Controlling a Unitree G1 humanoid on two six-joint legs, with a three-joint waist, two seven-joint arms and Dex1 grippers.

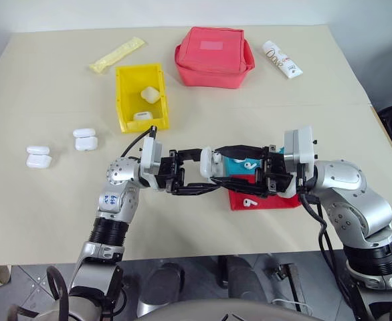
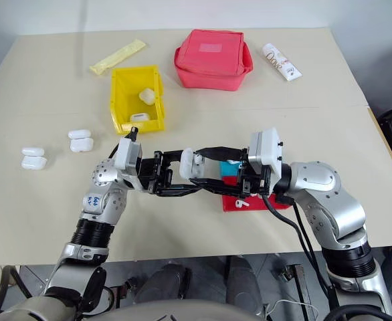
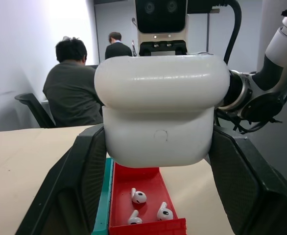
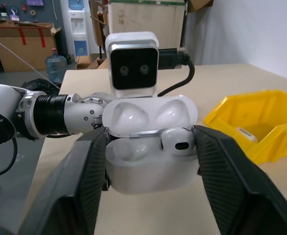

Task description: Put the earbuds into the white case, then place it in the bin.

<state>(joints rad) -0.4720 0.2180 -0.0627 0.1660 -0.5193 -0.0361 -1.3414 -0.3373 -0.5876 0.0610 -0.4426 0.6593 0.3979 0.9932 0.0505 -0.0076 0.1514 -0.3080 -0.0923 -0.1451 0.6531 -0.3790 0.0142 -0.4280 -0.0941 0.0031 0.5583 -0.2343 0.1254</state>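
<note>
The left gripper (image 1: 194,175) clamps the white case (image 1: 206,162) above the table (image 1: 49,87), near the red tray (image 1: 263,200). The case is glossy and rounded, its lid flipped open; one earbud (image 4: 177,141) sits in a well, the other well looks empty. The right gripper (image 4: 151,147) faces it, fingers (image 4: 222,176) spread on either side. Loose earbuds (image 3: 138,196) lie in the tray. The yellow bin (image 1: 124,100) behind holds two more cases.

A: Where does the bin (image 1: 141,97) sit?
B: On the worktop (image 1: 49,194), left of the pouch (image 1: 213,57), two cases inside.
A: And the held case (image 1: 207,162)?
B: Between both grippers, above the trays (image 1: 263,198) holding loose earbuds (image 1: 249,201).
</note>
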